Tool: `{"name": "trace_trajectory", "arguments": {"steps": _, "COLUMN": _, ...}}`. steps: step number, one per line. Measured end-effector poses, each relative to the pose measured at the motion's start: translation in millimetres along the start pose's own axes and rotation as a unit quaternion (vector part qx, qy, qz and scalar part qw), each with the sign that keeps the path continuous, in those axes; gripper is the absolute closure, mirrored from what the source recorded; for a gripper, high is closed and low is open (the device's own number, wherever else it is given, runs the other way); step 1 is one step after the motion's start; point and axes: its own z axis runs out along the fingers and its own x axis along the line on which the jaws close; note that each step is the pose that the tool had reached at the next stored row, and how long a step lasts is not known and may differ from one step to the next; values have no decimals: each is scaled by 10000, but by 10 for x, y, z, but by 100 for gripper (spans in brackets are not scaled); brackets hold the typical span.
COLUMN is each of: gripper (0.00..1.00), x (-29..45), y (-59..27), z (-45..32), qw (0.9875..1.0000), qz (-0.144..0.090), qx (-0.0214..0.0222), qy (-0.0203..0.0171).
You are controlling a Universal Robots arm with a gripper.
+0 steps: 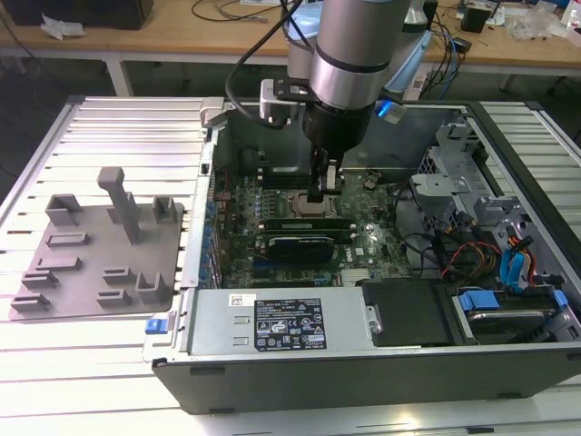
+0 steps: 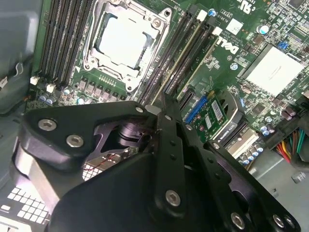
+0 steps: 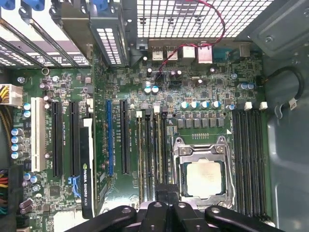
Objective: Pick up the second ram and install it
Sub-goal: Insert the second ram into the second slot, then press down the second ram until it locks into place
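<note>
The hand [image 2: 157,110] is low inside the open computer case [image 1: 363,363], and its two fingers [image 3: 166,195] are pressed together with nothing between them. In the exterior view the hand [image 1: 325,189] stands just beside the processor socket [image 1: 304,202], with its tips down at the row of memory slots.

The second ram [image 3: 159,150] is a thin, long green stick. It stands on its edge in one of the black slots, straight under the fingertips, and runs away from them along the socket. From above I see mainly its narrow pale top edge. I cannot tell if the fingers touch it or if it is fully seated.

Around the hand there is one processor socket [image 3: 203,176] with a metal frame. Four memory slots [image 3: 248,159] lie on its far side from the hand. On the hand's own side I also count four. One graphics card [image 3: 87,164] stands further out, past the blue slot [image 3: 109,135].

Outside the case, well apart from the hand, one grey tray [image 1: 91,263] with plastic blocks lies on the ribbed surface [image 1: 109,136].
</note>
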Motion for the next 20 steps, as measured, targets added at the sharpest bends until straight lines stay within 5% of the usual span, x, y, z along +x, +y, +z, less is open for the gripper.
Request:
{"name": "trace_trajectory", "arguments": {"steps": 8, "gripper": 92, "x": 0, "y": -6, "z": -3, "qw": 10000, "qz": 0, "qx": -1, "qy": 1}}
{"name": "trace_trajectory", "arguments": {"steps": 14, "gripper": 92, "x": -6, "y": -359, "z": 68, "qw": 10000, "qz": 4, "qx": -55, "qy": 3}}
{"name": "trace_trajectory", "arguments": {"steps": 17, "gripper": 92, "x": 2, "y": -464, "z": 126, "qw": 10000, "qz": 4, "qx": -57, "qy": 2}}
{"name": "trace_trajectory", "arguments": {"steps": 20, "gripper": 92, "x": 11, "y": -532, "z": 280, "qw": 10000, "qz": 4, "qx": -58, "qy": 3}}
